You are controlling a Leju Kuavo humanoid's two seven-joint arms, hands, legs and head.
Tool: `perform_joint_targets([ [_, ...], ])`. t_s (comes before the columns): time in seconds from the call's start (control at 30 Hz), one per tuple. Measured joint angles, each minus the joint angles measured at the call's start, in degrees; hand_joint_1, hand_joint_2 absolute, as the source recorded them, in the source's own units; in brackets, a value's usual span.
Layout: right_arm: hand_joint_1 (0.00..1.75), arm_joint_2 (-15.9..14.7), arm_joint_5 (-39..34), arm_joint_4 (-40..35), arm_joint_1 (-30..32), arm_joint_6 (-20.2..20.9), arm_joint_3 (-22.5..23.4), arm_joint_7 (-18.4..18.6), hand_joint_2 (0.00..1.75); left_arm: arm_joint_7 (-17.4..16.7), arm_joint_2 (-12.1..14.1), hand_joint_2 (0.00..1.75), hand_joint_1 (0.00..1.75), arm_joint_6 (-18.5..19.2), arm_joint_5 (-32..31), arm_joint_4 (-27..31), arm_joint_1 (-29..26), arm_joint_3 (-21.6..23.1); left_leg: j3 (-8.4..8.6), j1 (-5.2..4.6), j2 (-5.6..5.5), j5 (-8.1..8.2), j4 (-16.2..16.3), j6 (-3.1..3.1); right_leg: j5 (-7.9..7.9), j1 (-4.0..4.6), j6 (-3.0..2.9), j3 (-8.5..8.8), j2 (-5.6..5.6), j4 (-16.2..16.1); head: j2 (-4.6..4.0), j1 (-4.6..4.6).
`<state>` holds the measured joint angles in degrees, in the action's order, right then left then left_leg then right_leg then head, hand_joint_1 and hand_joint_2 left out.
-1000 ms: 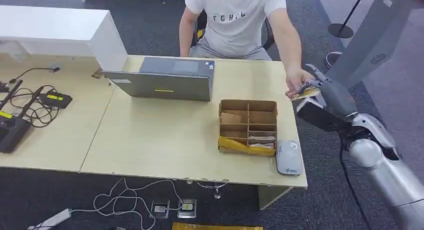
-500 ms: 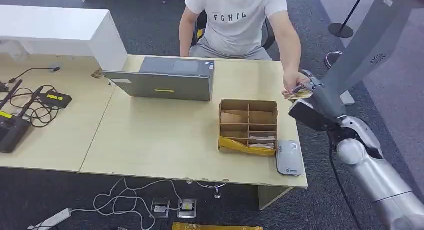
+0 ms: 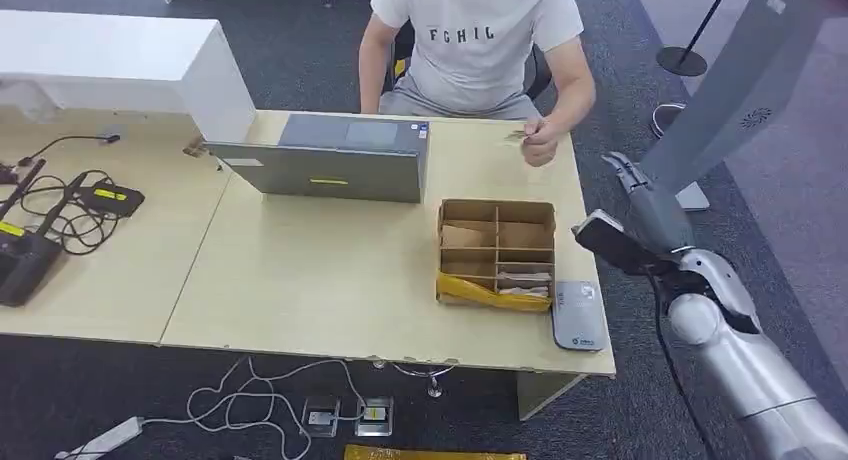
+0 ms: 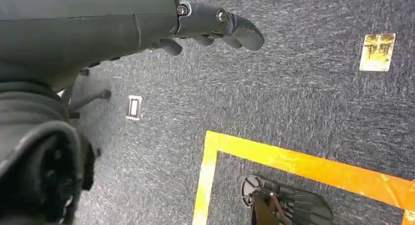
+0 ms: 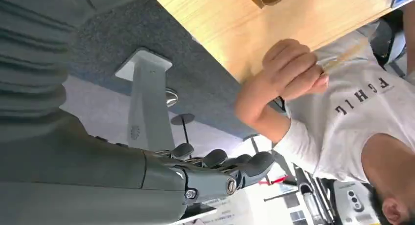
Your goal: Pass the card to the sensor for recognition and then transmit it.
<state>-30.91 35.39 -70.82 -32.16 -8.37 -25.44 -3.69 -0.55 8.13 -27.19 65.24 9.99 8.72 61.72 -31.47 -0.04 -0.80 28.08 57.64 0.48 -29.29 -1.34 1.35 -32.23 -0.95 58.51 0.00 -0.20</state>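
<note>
Head view: a pale wood-grain table (image 3: 330, 270) carries a grey open laptop (image 3: 335, 158), a brown cardboard divider box (image 3: 496, 250) with square compartments and a yellow strip along its near edge, and a flat grey card sensor (image 3: 577, 315) with rounded corners lying just beside the box at the table's near right corner. Black cables and a charger (image 3: 60, 215) sprawl on the adjoining table to the left. A person in a white printed T-shirt (image 3: 470, 40) sits behind the table; the person's hand (image 3: 541, 142) holds the small thin card (image 3: 516, 136) just above the far edge of the table, well apart from the sensor. The right robot hand (image 3: 640, 195), dark grey with a silver jointed arm behind it, hangs off the table's right side over dark carpet, fingers extended and holding nothing.

Left wrist view: the left robot hand (image 4: 215, 27) shows smooth grey fingers gently curled, with nothing in them, above speckled dark carpet (image 4: 293, 102) marked by a glossy yellow tape line (image 4: 303, 164).

Right wrist view: the right robot hand's rounded fingertips (image 5: 254, 164) are spread and released. Beyond them the person's fist pinches the card (image 5: 342, 58), seen edge-on, beside the table's edge.
</note>
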Motion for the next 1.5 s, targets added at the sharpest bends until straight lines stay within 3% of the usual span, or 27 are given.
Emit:
perform_joint_targets([
  [0.2,0.00,-0.57,-5.48,-5.15,2.67,1.99,2.16,3.60,0.00,-0.22,0.04,0.00,0.00,-0.35,0.42,0.00,-0.04,-0.02,0.02,0.00,0.01,0.00,0.00,0.00,0.00,0.00,0.00,0.00,0.01,-0.01,0.00,0.00],
  [0.4,0.00,-3.39,-7.12,-11.94,6.02,7.48,3.43,9.58,0.00,-0.88,0.37,0.00,0.00,-0.59,0.98,-0.02,-0.05,-0.02,0.04,-0.01,0.01,0.00,0.00,0.00,0.00,-0.01,0.00,0.02,0.01,-0.01,0.00,0.04],
  [0.43,0.00,-4.17,-6.71,-13.16,6.45,8.29,3.54,10.27,1.75,-1.11,0.46,0.00,0.00,-0.65,1.13,-0.02,-0.07,-0.02,0.04,-0.01,0.01,0.00,0.00,0.00,0.00,-0.01,0.00,0.01,0.02,-0.01,0.00,0.02],
  [0.67,0.00,-6.45,-5.33,-19.75,10.16,9.95,3.32,14.75,1.75,-1.86,0.39,0.00,0.00,-2.01,1.86,-0.02,-0.10,-0.04,0.03,0.00,0.02,0.00,-0.01,0.00,0.00,0.00,0.00,0.02,0.02,-0.01,0.00,0.02],
  [0.97,0.00,-5.55,5.13,-20.87,15.36,-2.29,0.72,14.93,1.75,-3.36,-0.02,0.00,0.00,-3.54,2.69,-0.02,-0.05,-0.07,0.03,0.03,0.02,0.00,-0.02,0.00,0.00,0.02,0.00,0.03,0.02,-0.01,0.00,0.02],
  [1.5,0.00,-1.88,17.31,-17.33,16.21,-5.22,-3.65,14.08,1.75,-3.85,-0.46,0.00,0.00,-3.63,2.36,-0.02,-0.01,-0.07,0.02,0.04,0.02,0.00,-0.02,-0.01,0.00,0.04,-0.01,0.03,0.03,0.00,0.00,0.04],
])
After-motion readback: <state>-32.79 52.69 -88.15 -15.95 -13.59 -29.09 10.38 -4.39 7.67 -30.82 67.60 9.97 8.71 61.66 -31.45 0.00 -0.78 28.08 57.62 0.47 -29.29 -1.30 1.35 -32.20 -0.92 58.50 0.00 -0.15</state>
